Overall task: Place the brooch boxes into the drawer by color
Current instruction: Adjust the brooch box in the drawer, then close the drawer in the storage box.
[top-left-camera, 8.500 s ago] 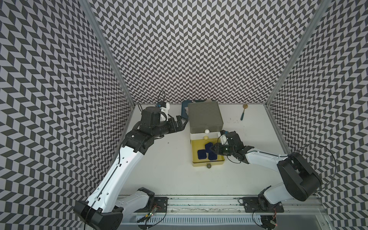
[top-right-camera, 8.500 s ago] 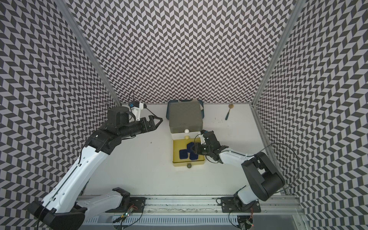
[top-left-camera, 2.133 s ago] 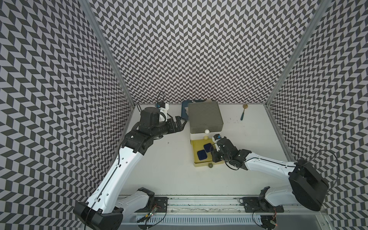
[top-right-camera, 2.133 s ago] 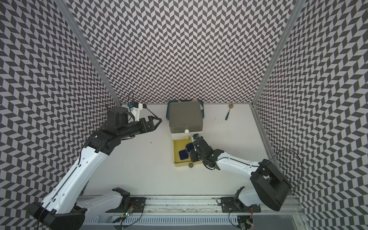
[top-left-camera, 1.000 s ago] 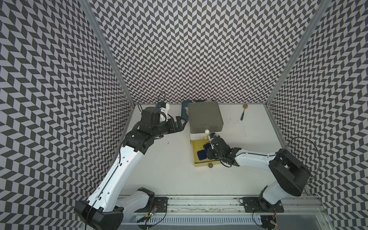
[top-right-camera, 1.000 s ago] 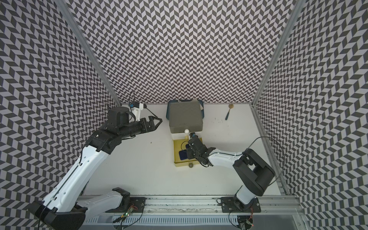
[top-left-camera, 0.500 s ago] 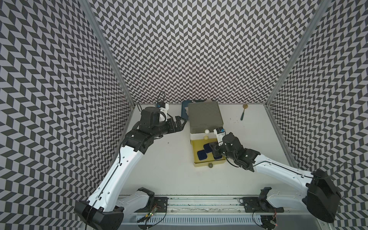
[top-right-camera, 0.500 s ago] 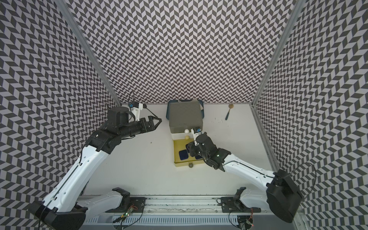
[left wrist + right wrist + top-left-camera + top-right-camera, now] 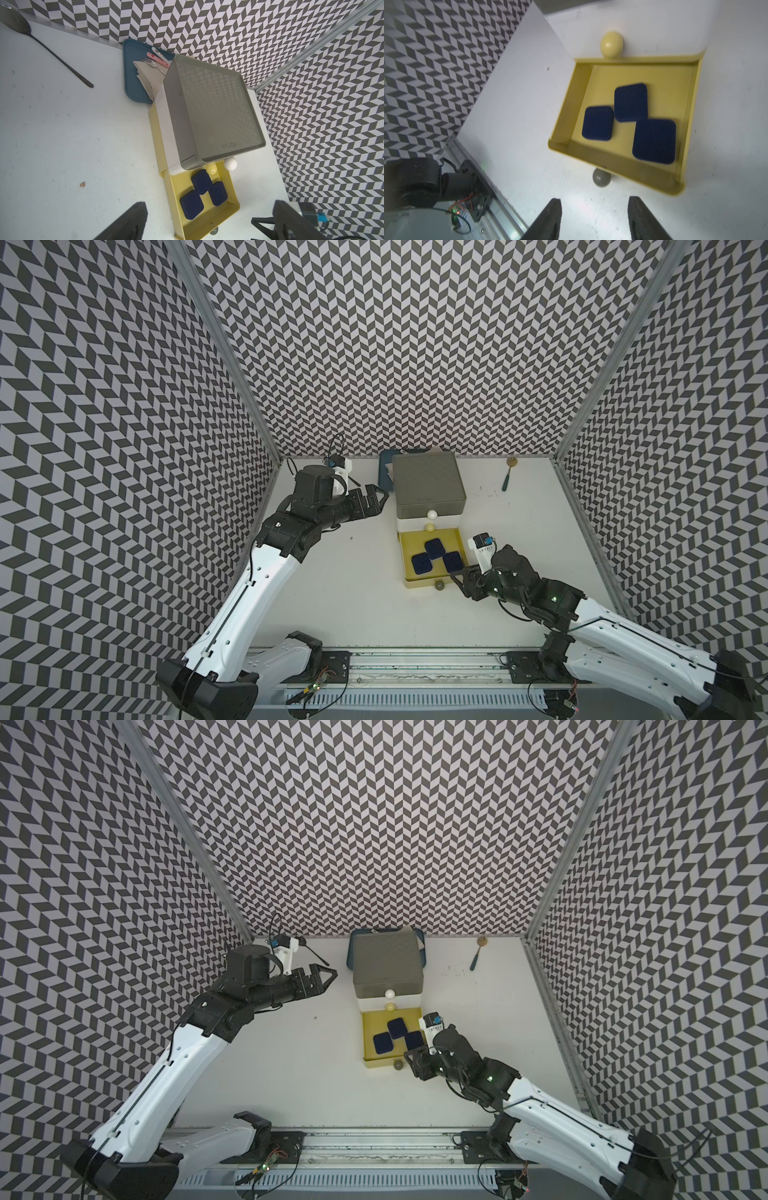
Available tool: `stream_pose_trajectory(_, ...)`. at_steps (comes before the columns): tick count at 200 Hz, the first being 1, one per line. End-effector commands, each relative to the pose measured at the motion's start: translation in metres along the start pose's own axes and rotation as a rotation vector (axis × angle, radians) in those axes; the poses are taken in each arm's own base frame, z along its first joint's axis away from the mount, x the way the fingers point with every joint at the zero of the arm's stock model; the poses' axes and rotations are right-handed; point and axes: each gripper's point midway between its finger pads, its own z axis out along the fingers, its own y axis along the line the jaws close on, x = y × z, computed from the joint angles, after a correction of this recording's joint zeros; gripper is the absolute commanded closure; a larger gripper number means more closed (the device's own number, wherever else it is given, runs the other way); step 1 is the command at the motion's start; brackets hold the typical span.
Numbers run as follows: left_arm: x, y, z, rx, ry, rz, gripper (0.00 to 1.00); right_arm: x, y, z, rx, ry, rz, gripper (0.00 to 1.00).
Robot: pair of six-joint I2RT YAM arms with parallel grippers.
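Observation:
The drawer chest [image 9: 428, 481] [image 9: 386, 963] stands at the back centre. Its yellow bottom drawer [image 9: 402, 560] [image 9: 364, 1040] [image 9: 233, 191] [image 9: 612, 153] is pulled out. Three navy brooch boxes [image 9: 435, 548] [image 9: 397, 1028] [image 9: 201, 181] [image 9: 630, 102] lie flat inside it, touching each other. My right gripper [image 9: 463, 585] [image 9: 413, 1063] [image 9: 596, 202] hangs open and empty at the drawer's front right corner, just short of its grey knob [image 9: 601, 177]. My left gripper [image 9: 382, 501] [image 9: 330, 979] [image 9: 209, 209] is open and empty, held in the air left of the chest.
A dark blue tray [image 9: 384, 472] [image 9: 133, 68] with a napkin and cutlery sits behind the chest. One spoon [image 9: 508, 477] lies at the back right. A black spoon [image 9: 316, 955] [image 9: 58, 60] lies at the back left. Patterned walls close three sides.
My right gripper was shut over the open drawer; it has drawn back to the drawer's front right corner and opened. The left arm has stayed put.

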Motion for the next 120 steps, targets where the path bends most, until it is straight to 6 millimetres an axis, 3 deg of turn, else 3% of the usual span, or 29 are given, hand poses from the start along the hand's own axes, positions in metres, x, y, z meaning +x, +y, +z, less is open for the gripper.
stream_pose_trajectory(1,-0.005,-0.002,-0.004,0.016,-0.033,0.004,0.0,0.018,0.0,0.0,0.019,0.032,0.063,0.45)
stream_pose_trajectory(49,-0.004,-0.002,-0.005,0.019,-0.035,-0.007,0.0,0.036,-0.002,0.025,0.074,0.117,0.075,0.44)
stream_pose_trajectory(120,-0.002,-0.002,-0.009,0.017,-0.037,-0.002,0.0,0.019,0.014,0.055,0.059,0.093,0.075,0.45)
